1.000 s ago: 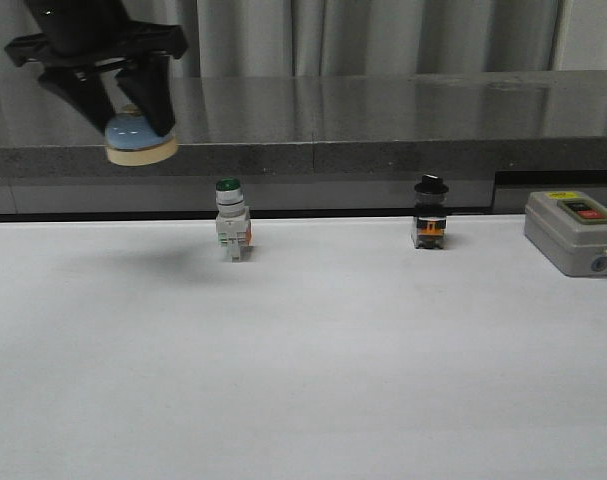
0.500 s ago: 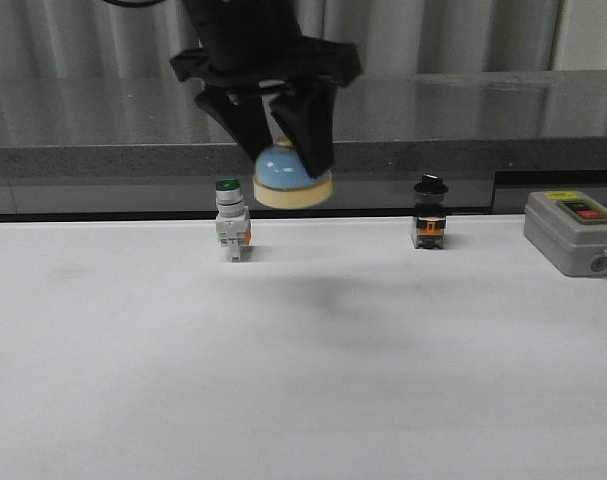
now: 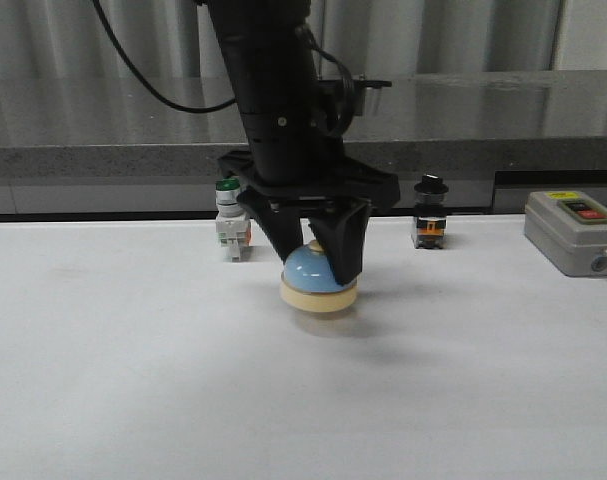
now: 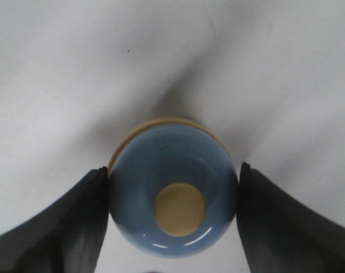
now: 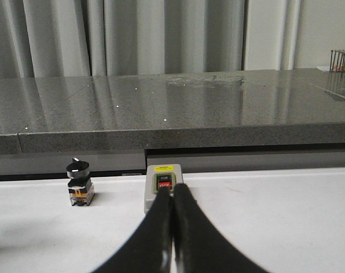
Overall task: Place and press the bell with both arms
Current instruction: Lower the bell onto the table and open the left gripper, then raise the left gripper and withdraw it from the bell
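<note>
sitting between the two black fingers of the left gripper (image 3: 320, 262), the bell (image 3: 319, 280) has its blue dome pinched from both sides, cream button up, and its cream base at or just above the white table (image 3: 133, 380); whether it fully touches cannot be told, though the shadow right under it suggests it is nearly down. in the left wrist view the fingers (image 4: 58, 227) press against the dome's flanks with the button showing between them, so the left gripper is clenched on the bell (image 4: 173, 196).

behind the gripper and to one side stands a green-capped switch (image 3: 231, 222); to the other side, a black-knobbed switch (image 3: 430, 212), and farther out a grey box (image 3: 573, 232) with a red button. all stand apart from the bell.

the right gripper (image 5: 173, 227) does not show in the front view; its own camera shows the fingers pressed together with nothing between them, pointing toward the grey box (image 5: 162, 190) from well back.

the placing step looks almost finished. the next move likely calls for settling the base flat, spreading the left fingers and lifting straight up so the bell is not dragged, then bringing the right arm over to push the button from above.
</note>
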`<state>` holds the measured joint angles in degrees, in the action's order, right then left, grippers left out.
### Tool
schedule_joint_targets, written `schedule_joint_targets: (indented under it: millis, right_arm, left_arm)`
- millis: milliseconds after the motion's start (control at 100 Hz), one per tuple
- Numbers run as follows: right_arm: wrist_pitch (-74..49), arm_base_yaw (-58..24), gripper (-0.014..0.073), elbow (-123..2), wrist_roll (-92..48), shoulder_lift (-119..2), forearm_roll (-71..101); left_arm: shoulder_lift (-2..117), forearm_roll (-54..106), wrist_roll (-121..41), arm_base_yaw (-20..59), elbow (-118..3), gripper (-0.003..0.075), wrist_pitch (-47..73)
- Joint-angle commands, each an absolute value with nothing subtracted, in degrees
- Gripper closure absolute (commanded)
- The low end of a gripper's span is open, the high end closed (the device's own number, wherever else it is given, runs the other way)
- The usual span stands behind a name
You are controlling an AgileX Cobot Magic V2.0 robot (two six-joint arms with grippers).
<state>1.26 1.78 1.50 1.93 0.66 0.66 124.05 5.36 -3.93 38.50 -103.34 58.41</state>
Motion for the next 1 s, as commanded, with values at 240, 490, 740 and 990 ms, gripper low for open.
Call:
schedule_joint_targets:
  millis: [240, 490, 740, 990]
  right_arm:
    - [5.85, 2.21, 0.0662, 0.69, 1.8, 1.61, 0.0]
    - [5.85, 2.21, 0.0662, 0.69, 1.8, 1.61, 0.0]
    - [5.85, 2.21, 0.0662, 0.69, 1.8, 1.61, 0.0]
    - [5.85, 2.21, 0.0662, 0.69, 1.8, 1.61, 0.0]
  left_arm:
    - [121.47, 6.39, -4.02, 38.9, -105.18, 0.0209, 56.2]
    - [121.47, 6.39, -3.92, 38.9, -105.18, 0.0174, 54.55]
    - [118.3, 6.39, -1.78, 37.93, -105.18, 0.0227, 52.95]
    - [112.52, 6.06, 0.0, 33.67, -105.18, 0.0631, 54.38]
